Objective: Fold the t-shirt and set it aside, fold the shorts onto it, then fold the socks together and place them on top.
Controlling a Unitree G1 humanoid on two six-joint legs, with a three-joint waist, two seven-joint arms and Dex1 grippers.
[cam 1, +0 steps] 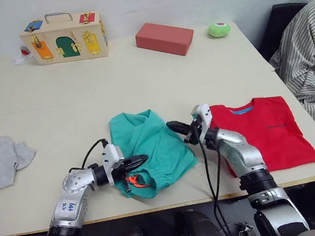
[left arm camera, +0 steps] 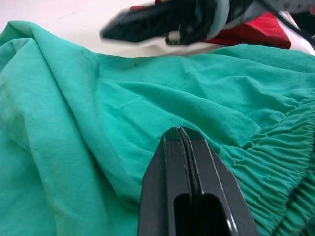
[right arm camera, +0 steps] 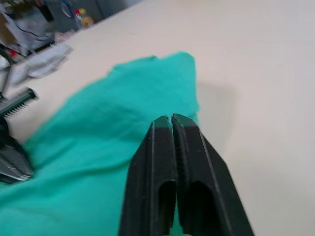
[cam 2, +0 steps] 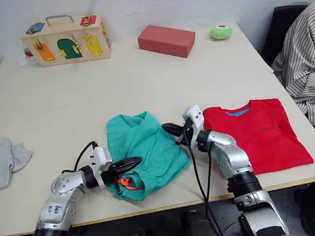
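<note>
Grippers (cam 1: 142, 160) (cam 1: 172, 126) closed – empty, over shorts (cam 1: 149, 147)

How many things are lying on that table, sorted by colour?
Red: 2, t-shirt and brick
Green: 2, shorts and ball
Grey: 1, socks
Wooden: 1, latch box
Total: 6
</note>
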